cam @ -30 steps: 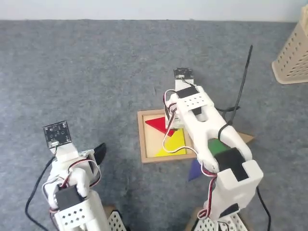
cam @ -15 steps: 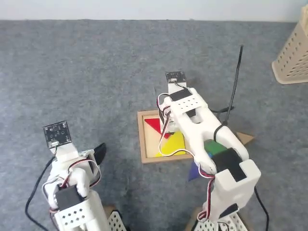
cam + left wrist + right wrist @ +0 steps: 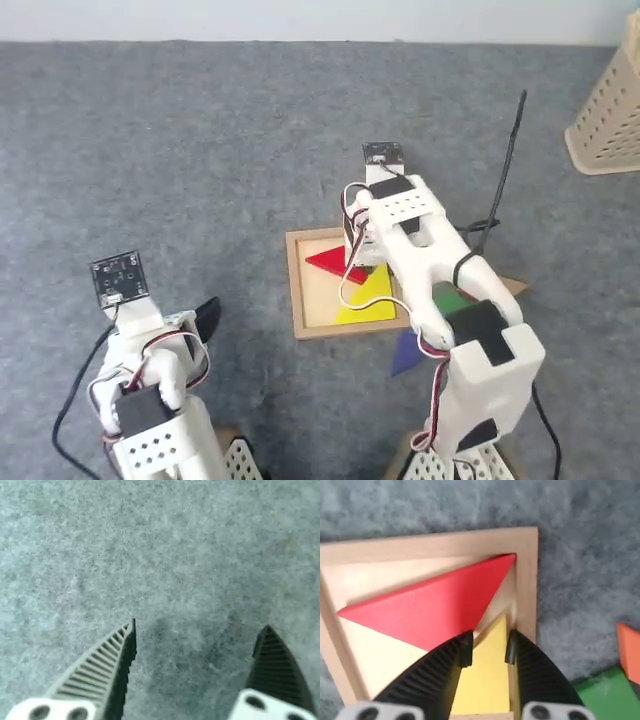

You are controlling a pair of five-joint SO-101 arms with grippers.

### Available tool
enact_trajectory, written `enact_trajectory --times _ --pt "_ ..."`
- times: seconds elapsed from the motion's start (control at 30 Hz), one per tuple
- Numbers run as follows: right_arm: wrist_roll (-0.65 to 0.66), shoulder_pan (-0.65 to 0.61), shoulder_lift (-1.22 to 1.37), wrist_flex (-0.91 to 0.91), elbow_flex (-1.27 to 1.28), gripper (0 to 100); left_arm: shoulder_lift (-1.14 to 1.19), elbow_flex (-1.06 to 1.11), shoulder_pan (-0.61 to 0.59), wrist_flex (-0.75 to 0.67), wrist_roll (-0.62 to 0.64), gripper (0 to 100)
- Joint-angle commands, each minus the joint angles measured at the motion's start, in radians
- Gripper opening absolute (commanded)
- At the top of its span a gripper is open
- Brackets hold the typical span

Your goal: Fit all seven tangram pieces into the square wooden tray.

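**A:** Where's the right gripper?

**B:** Over the wooden tray. Its jaws are drawn in on the pointed end of the yellow triangle. That piece lies in the tray just beside the red triangle.

**A:** Is that a sound hold?

**B:** Probably not. The piece looks thin, stiff, light and smooth, so the tapered end could squirt out. I'd take it across the wider body, edge to edge.

**A:** And the left gripper?

**B:** Spread wide above the grey carpet, holding nothing.
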Motion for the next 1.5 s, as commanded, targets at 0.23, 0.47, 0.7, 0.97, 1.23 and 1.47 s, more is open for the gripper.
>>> enact_trajectory --times 0.23,0.47,0.7,0.97,1.23,1.47 --pt "0.023 -0.027 0.090 -0.015 -0.092 13.6 -0.012 -0.013 0.002 -0.002 -0.002 35" --pt "0.023 -0.074 0.093 -0.028 -0.141 13.7 -0.012 -0.013 0.002 -0.002 -0.002 35" --pt "0.021 -0.067 0.082 0.004 -0.138 13.5 -0.012 -0.013 0.002 -0.002 -0.002 35" --pt "0.021 0.018 0.082 0.064 -0.133 13.4 -0.012 -0.013 0.002 -0.002 -0.002 35" --pt "0.046 -0.038 0.053 0.048 -0.132 13.4 -0.012 -0.013 0.002 -0.002 -0.002 35" --pt "0.054 -0.036 -0.200 -0.128 0.129 13.4 -0.012 -0.013 0.002 -0.002 -0.002 35"
